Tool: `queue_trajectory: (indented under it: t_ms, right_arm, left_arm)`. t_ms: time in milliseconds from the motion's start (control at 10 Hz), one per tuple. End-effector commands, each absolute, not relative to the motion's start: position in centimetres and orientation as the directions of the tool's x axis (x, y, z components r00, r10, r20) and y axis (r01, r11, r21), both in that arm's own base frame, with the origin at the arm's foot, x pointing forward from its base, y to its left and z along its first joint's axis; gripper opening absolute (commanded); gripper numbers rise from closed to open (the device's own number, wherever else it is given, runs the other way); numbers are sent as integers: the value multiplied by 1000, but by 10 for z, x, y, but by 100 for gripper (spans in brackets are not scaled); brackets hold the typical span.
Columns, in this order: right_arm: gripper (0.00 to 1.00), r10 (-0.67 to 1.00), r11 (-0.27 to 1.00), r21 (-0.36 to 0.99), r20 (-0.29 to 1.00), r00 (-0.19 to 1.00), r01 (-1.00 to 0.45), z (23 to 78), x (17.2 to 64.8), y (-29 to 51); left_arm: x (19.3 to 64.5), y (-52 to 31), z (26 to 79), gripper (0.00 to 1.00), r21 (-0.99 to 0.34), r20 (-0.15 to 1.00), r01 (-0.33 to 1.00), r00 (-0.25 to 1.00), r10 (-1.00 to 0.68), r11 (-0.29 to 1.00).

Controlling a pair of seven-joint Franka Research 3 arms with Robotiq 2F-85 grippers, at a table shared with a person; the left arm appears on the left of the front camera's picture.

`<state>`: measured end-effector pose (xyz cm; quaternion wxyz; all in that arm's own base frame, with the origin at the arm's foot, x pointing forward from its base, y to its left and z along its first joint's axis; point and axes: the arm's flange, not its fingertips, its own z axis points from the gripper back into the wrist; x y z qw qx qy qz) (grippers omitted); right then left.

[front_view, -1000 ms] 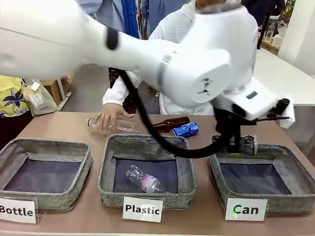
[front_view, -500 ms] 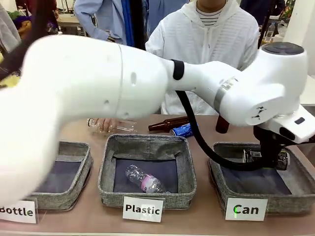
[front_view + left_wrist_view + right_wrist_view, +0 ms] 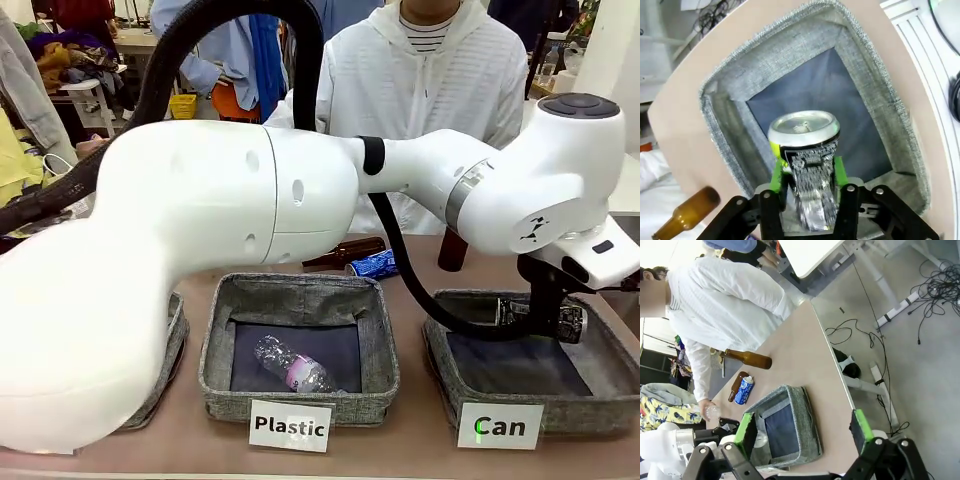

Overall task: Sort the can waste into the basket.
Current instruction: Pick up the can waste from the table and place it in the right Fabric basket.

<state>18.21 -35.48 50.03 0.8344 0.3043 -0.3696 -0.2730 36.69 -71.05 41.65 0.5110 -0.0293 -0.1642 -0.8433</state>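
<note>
Front view: the left arm is blocking much of the table, while a brown bottle and the blue can are lying behind the Plastic basket. The left gripper is clasping the black can, silver-printed, over the Can basket. Its wrist view is showing the can's pale lid. The right gripper is hanging spread and empty.

The black metal can bears silver-white print, the grey fabric basket has dark blue-grey lining, the blue metal can has white lettering, and the tabletop is tan.
</note>
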Motion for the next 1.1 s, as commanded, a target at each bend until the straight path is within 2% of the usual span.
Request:
queue_trajectory:
  t_ms: [0, 1000]
  right_arm:
    - [100, -685, 667, 703, 448, 575, 247, 500, 184, -353]
    - [100, -685, 667, 703, 448, 575, 247, 500, 184, -353]
  left_arm:
    - [372, -718, 427, 100, 209, 253, 876, -478, -841, -434]
    - [360, -698, 447, 100, 198, 264, 882, -468, -843, -428]
